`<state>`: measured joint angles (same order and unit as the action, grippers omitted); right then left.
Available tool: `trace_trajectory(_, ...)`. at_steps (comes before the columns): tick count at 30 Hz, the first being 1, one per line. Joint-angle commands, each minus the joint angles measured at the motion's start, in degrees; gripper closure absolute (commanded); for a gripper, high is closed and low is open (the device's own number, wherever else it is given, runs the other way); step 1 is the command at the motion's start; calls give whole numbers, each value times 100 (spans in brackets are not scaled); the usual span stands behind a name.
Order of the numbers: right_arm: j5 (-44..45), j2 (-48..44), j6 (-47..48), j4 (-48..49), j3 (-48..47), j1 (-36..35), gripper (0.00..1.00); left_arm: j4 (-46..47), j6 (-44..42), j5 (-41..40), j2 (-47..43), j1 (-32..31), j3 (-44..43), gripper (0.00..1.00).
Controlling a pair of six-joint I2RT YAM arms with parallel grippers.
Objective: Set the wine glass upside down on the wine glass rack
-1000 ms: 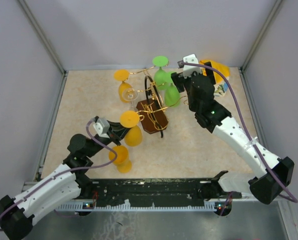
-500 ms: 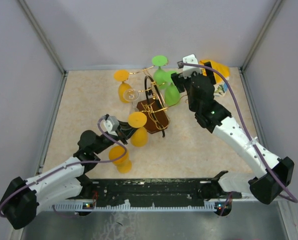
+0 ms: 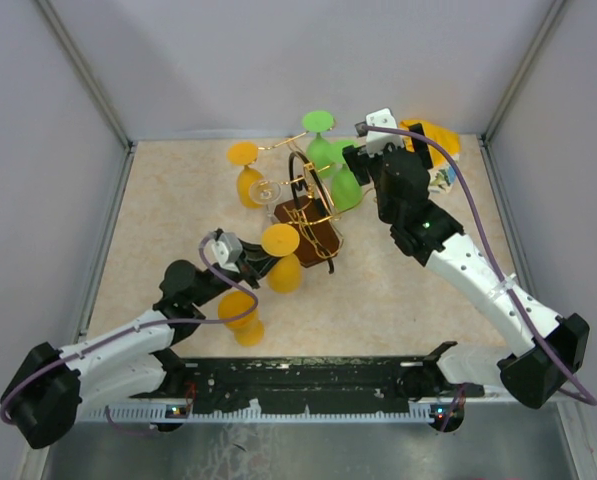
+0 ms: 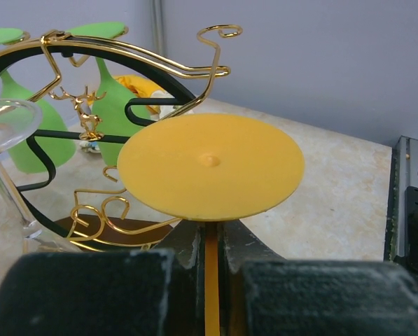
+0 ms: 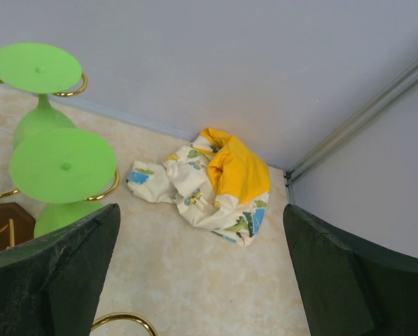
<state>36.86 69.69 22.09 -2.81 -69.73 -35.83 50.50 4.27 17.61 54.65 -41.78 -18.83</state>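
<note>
left claw [image 4: 212, 252] clenched on glass [image 4: 210, 164] stem, glass upside down just beside rack [image 4: 163, 61], not hung | right claw [image 5: 201, 280] released, by green glasses [image 5: 61, 168] | risk: foot may strike a curl instead of sliding in, tipping rack or knocking clear glass [image 4: 5, 119]

Green glasses [image 5: 63, 168] inverted on the rack [image 5: 2, 222], crumpled patterned cloth [image 5: 209, 183] near the corner.
</note>
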Motion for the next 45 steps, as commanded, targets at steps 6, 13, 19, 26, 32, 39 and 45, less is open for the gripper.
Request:
trace_trajectory(6, 81, -103, 73, 155, -190, 24, 1, 115, -51, -85, -194, -344, -234, 100)
trace_trajectory(13, 60, -105, 33, 169, -194, 24, 1, 154, -219, -274, 156, -518, -322, 100)
trace_trajectory(19, 78, -105, 49, 149, -250, 24, 1, 439, -309, -315, 579, -550, -454, 100)
trace_trajectory(26, 96, -105, 81, 138, -232, 24, 1, 786, -326, -395, 850, -553, -483, 100)
trace_trajectory(32, 98, -104, 85, 158, -217, 24, 1, 1072, -317, -541, 1051, -559, -476, 100)
trace_trajectory(39, 108, -53, 120, 195, -215, 24, 1, 1453, -387, -823, 1326, -559, -494, 100)
trace_trajectory(45, 105, -4, 138, 218, -208, 27, 1, 1729, -475, -1160, 1521, -557, -485, 100)
